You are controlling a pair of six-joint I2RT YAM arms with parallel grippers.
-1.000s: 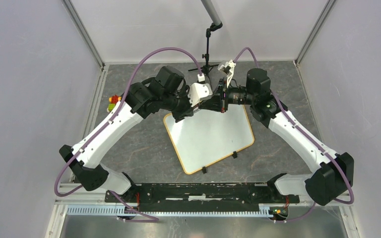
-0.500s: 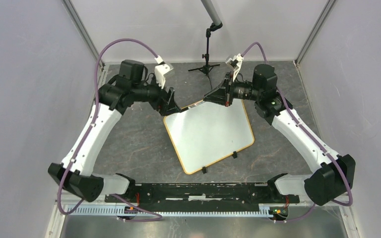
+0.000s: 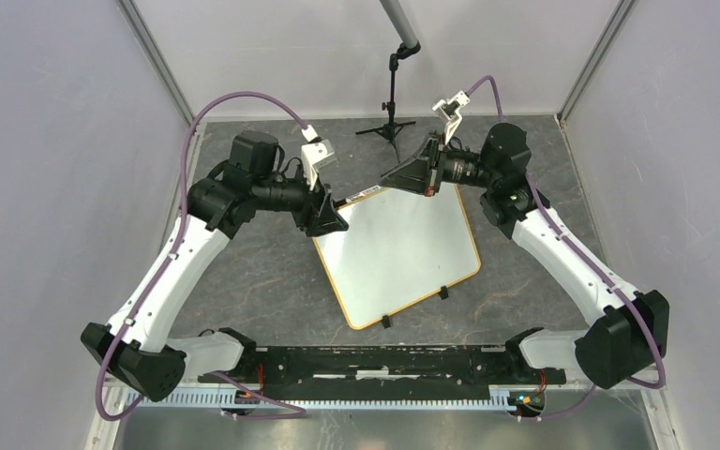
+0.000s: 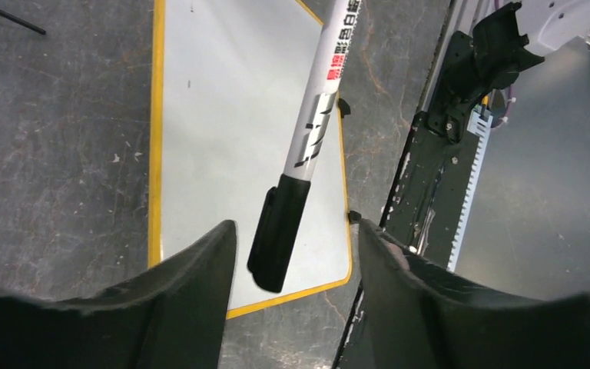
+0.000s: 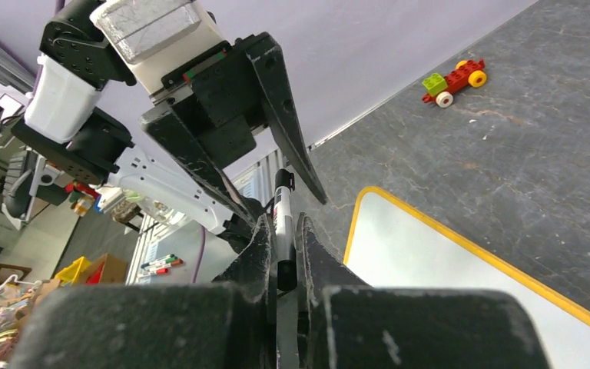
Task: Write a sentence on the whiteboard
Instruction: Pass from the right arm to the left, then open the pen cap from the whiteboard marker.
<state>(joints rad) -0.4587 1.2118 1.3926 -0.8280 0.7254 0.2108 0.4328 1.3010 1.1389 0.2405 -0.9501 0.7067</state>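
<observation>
Seen from above, the whiteboard [image 3: 398,253] is being shown lying flat on the grey table [image 3: 272,272], turned like a diamond in the middle of the frame, with its black clip feet [image 3: 443,292] on the edge facing the lower right. Over its upper corner a marker [image 3: 364,195] is being pinched by the right gripper [image 3: 392,176], whose fingers are being pressed together on the white barrel. The marker's black cap [image 4: 276,238] is being pointed between the spread fingers of the left gripper [image 4: 296,227]; whether the cap is being touched cannot be told. A small toy car [image 5: 452,79] is being shown at the upper right of the right wrist view.
</observation>
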